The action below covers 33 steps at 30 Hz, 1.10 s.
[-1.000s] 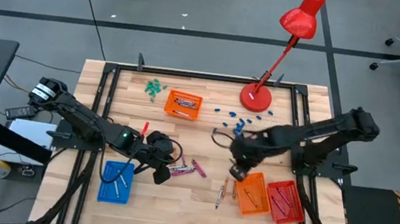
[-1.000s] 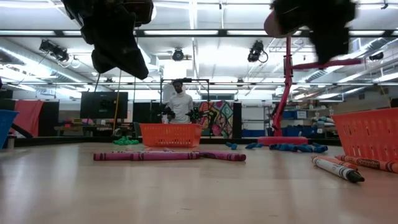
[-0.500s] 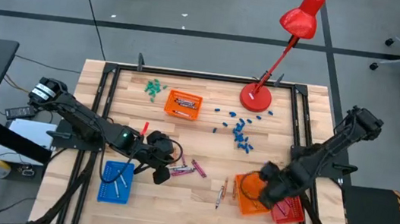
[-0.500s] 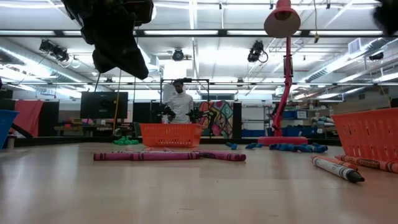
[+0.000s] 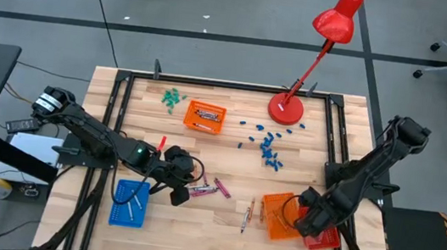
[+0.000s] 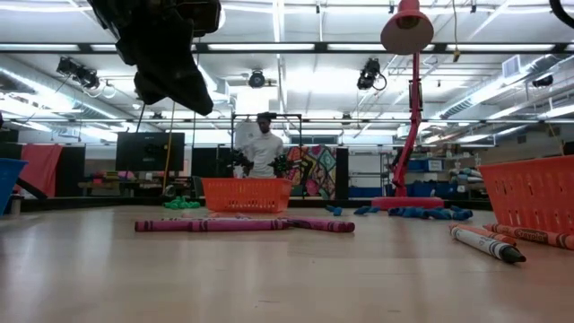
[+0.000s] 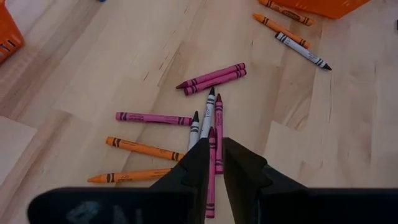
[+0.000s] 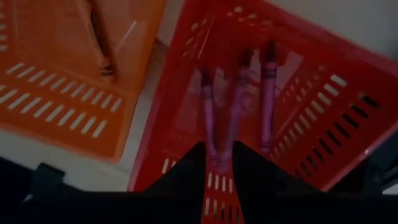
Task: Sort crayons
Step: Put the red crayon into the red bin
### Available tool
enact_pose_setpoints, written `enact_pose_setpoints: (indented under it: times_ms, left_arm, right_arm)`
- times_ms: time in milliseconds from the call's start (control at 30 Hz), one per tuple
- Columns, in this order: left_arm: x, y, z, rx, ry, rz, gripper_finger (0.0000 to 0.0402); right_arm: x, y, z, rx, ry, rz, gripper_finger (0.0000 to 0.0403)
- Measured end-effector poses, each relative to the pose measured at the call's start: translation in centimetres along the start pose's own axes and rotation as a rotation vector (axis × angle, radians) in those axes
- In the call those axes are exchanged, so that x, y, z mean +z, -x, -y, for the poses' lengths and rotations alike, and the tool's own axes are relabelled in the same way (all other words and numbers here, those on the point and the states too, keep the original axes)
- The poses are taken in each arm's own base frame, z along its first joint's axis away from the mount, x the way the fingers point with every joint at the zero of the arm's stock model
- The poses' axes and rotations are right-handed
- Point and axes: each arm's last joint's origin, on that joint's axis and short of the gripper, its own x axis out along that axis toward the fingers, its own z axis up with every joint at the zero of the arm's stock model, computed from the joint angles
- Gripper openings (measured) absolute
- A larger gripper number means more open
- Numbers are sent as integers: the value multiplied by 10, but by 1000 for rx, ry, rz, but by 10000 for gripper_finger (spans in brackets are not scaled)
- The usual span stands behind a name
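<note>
Red plastic fills the right wrist view: the right gripper [image 8: 216,163] hangs directly over the red tray [image 8: 323,112] at the near right of the surface, and purple crayons [image 8: 239,93] lie along the tray floor just ahead of its tips. Its jaws stand only a narrow slit apart; whether the blurred crayon between the tips is pinched or already loose I cannot tell. This looks like a drop-off, so to do it well the jaws should part fully while centred over the tray, clear of the orange tray [image 8: 62,93] alongside, and the arm should rise straight up so nothing is dragged over the wall. From above, the right arm reaches back toward the near right corner, its wrist bent down over the red tray [image 5: 325,236], which touches the orange tray [image 5: 279,217].

On the left, the left gripper [image 5: 176,177] hovers at the near middle of the surface, pointed down at a loose fan of crayons [image 7: 208,115]: magenta, grey-white and orange. Its jaws are nearly together, with a magenta crayon [image 7: 211,180] showing in the gap, though contact is unclear. Three more crayons [image 5: 245,217] lie beside the orange tray, and a blue tray [image 5: 128,203] sits near left.
</note>
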Motion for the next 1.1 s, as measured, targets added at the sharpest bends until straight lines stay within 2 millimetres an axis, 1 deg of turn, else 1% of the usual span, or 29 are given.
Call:
enact_pose_setpoints:
  times_ms: [67,167,367,467,633,900,1100]
  left_arm:
    - [0,0,0,0,0,-1,52]
    - [0,0,0,1,0,-1,52]
    - [1,0,-1,4,5,1,52]
    - [2,-1,-2,6,8,3,52]
    - [3,-1,-2,2,18,9,52]
    - [2,-1,-2,2,58,9,52]
    - [2,-1,-2,2,86,8,52]
  right_arm:
    - [1,6,0,15,-2,-12,95]
    - [3,24,-5,71,1,-13,102]
    - [18,65,-18,126,24,127,100]
    - [29,78,-31,155,65,191,100]
    - [53,89,-54,152,143,255,100]
    - [84,107,-99,176,305,346,100]
    - [111,113,-128,222,397,402,100]
